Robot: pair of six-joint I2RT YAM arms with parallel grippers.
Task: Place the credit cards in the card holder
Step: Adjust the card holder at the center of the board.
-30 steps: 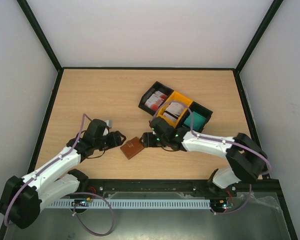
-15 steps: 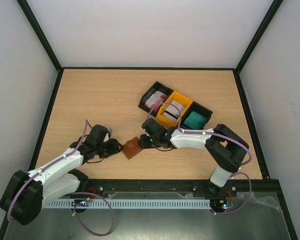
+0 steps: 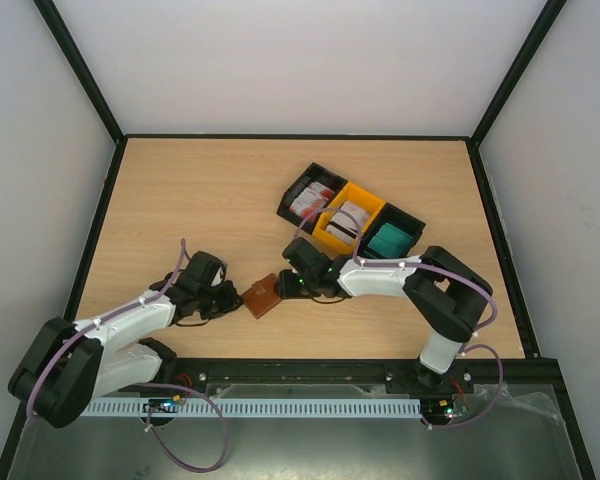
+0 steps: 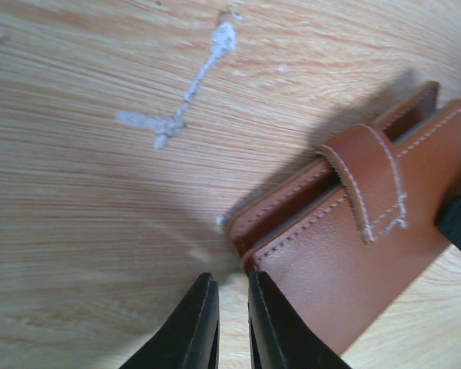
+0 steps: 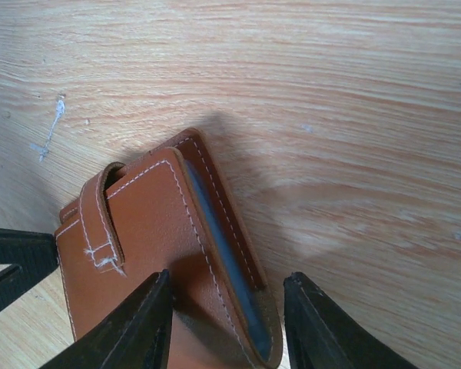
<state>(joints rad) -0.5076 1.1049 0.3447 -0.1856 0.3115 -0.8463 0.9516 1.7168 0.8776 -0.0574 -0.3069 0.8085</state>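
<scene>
The brown leather card holder [image 3: 263, 296] lies closed on the table between my two grippers, its tab [image 4: 376, 184] facing up. My left gripper [image 3: 236, 297] is at the holder's left corner. Its jaws [image 4: 232, 278] are nearly together with only bare wood in the thin gap, and one finger [image 4: 273, 323] touches the holder [image 4: 353, 254]. My right gripper [image 3: 288, 284] straddles the holder's right corner [image 5: 154, 246], one finger [image 5: 150, 323] on its face and the other by its open edge. The gripper [image 5: 227, 277] is part open around that corner. The credit cards lie in the tray: red-and-white [image 3: 310, 200], grey [image 3: 348, 222] and teal [image 3: 390, 241].
The black-and-yellow three-bin tray [image 3: 289, 198] stands just behind my right arm. A white scuff [image 4: 192, 84] marks the wood left of the holder. Black frame rails and white walls border the table.
My right gripper has moved left onto the holder's right corner and narrowed. My left gripper has slid up to the holder's left corner and closed most of the way. The holder has barely moved.
</scene>
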